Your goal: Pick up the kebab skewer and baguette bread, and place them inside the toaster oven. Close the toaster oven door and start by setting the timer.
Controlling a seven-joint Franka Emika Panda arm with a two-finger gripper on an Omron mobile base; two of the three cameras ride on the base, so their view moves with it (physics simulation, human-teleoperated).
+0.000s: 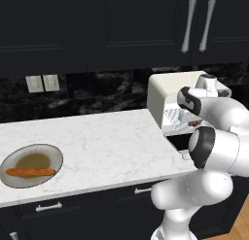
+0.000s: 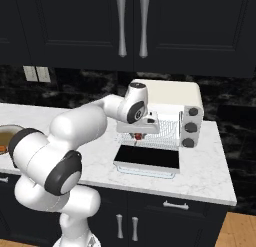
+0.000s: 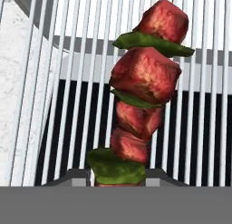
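While pinched in the gripper [image 2: 137, 136], chunky red-and-green kebab skewer [image 3: 140, 96] over thin wire rack [image 3: 59, 105].

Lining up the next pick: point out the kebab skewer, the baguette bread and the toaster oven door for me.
kebab skewer [image 3: 145, 78], hand view, on the second red chunk.
baguette bread [image 1: 30, 172], left base view, middle of the loaf on the plate.
toaster oven door [image 2: 147, 157], right base view, dark glass of the open door.

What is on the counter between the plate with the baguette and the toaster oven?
Nothing: in the left base view, bare marble counter separates plate and toaster oven.
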